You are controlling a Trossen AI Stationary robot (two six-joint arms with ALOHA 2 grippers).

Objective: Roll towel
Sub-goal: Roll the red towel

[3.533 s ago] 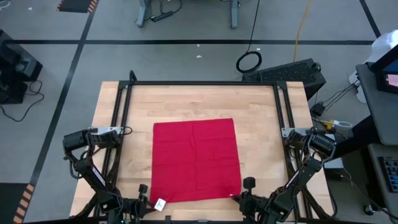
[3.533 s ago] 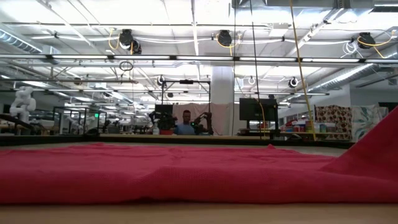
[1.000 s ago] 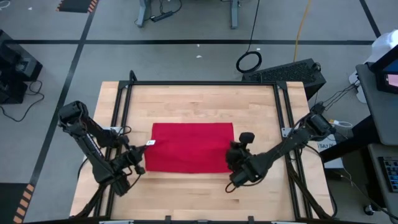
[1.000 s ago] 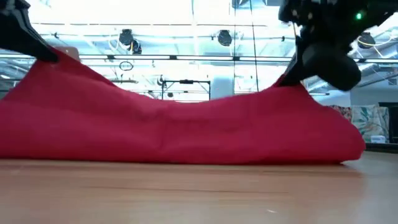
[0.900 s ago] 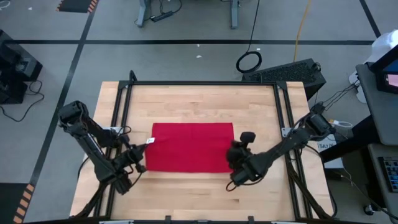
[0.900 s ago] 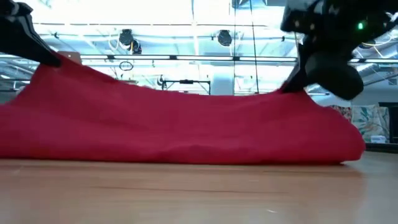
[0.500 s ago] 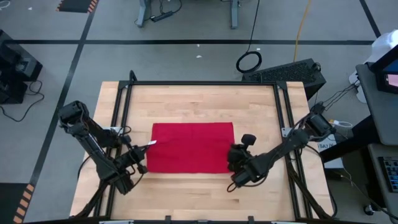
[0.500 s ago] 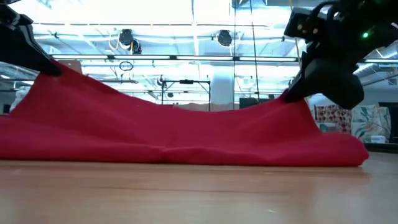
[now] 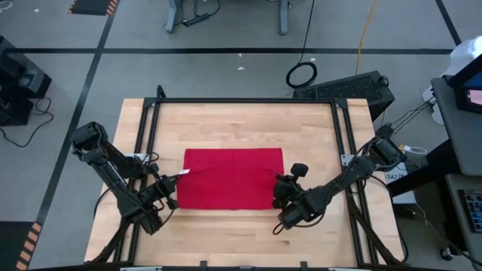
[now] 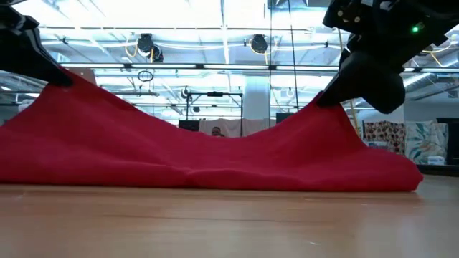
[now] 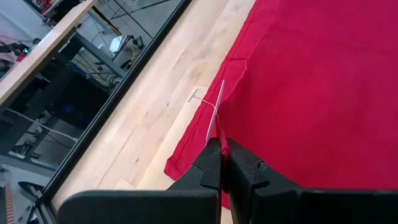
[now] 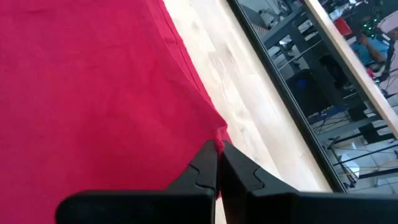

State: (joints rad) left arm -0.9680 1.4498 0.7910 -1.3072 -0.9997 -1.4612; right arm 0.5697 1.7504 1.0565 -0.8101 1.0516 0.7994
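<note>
Both grippers, left (image 9: 175, 181) and right (image 9: 277, 181), are clamped on corners of the plain bright red soft towel (image 9: 232, 178), lying folded mid-table with that edge lifted, and I reckon uneven pulling could skew the roll.

The towel (image 9: 232, 178) is spread folded near the middle of the bench (image 9: 241, 120), within the frame (image 9: 245, 101) that runs along the bench's far edge and sides. The left gripper (image 9: 176, 178) is placed at the towel's left edge, where the tag (image 11: 214, 112) is found, and is clamped on a corner there. The right gripper (image 9: 277, 183) is placed at the towel's right edge, clamped on the opposite corner. Both corners are held raised above the bench, with the cloth sagging between them and its lower layer resting on the bench.
</note>
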